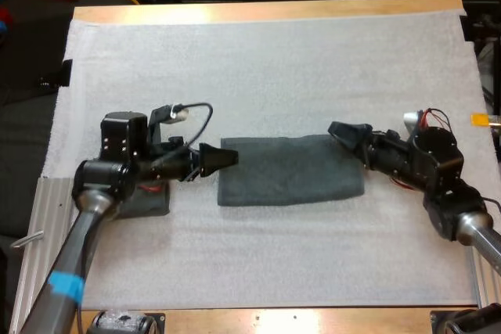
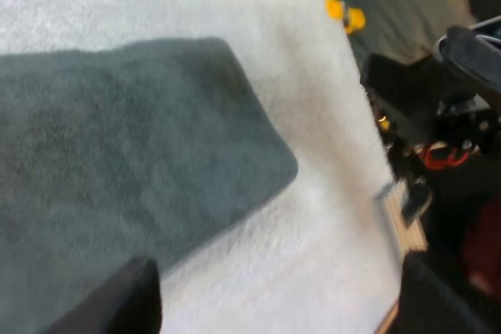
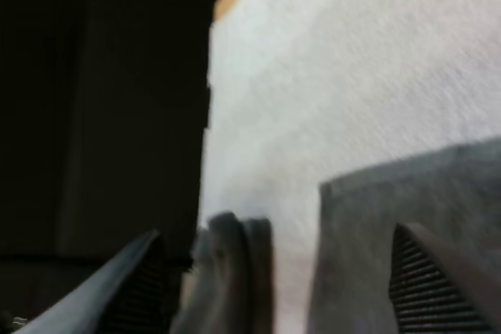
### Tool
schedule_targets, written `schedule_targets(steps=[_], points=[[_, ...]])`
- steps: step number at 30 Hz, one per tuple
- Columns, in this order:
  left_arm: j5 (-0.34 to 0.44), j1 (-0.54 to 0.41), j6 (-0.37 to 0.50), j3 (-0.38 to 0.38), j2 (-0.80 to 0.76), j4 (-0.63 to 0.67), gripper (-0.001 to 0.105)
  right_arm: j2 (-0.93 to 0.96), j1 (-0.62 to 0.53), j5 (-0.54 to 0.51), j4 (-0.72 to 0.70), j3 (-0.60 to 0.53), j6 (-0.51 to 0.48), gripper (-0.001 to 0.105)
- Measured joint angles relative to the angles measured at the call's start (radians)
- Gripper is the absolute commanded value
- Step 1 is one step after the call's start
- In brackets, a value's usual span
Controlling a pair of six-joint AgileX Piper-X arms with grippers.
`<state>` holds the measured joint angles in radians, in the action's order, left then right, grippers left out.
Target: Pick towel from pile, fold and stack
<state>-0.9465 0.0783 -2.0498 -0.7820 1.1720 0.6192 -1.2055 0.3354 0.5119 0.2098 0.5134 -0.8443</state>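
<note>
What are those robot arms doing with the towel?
Two robot arms are working on a towel that lies folded flat on the mat. The left gripper is at its left edge and the right gripper is at its far right corner. Both are open, so neither holds it. A second towel seems to lie under the left arm.

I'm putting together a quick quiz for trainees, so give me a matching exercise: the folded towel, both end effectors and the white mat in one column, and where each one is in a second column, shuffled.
Column one:
1. folded dark grey-green cloth towel
2. left black end effector
3. right black end effector
4. white textured mat

Column two:
A. at the towel's far right corner
B. spread over the wooden table
C. lying flat in the middle of the mat
D. at the towel's left edge

Pairs: 1-C, 2-D, 3-A, 4-B.
</note>
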Motion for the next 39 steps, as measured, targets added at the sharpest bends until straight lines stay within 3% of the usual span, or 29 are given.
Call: schedule_targets(steps=[9, 16, 22, 30, 39], points=[[0.085, 0.0, 0.12, 0.0, -0.238, 0.253, 0.062, 0.235, 0.0, -0.053, -0.386, 0.0, -0.173, 0.059], [0.114, 0.0, 0.137, 0.0, -0.412, 0.368, 0.062, 0.421, 0.0, -0.131, -0.614, -0.001, -0.236, 0.059], [0.196, 0.0, 0.139, 0.0, -0.508, 0.475, 0.062, 0.532, 0.0, -0.189, -0.793, 0.022, -0.285, 0.059], [0.205, 0.0, 0.139, 0.0, -0.547, 0.502, 0.062, 0.539, 0.0, -0.267, -0.897, 0.067, -0.35, 0.059], [0.208, 0.0, 0.139, 0.0, -0.547, 0.502, 0.062, 0.321, -0.061, -0.321, -0.901, 0.149, -0.491, 0.059]])
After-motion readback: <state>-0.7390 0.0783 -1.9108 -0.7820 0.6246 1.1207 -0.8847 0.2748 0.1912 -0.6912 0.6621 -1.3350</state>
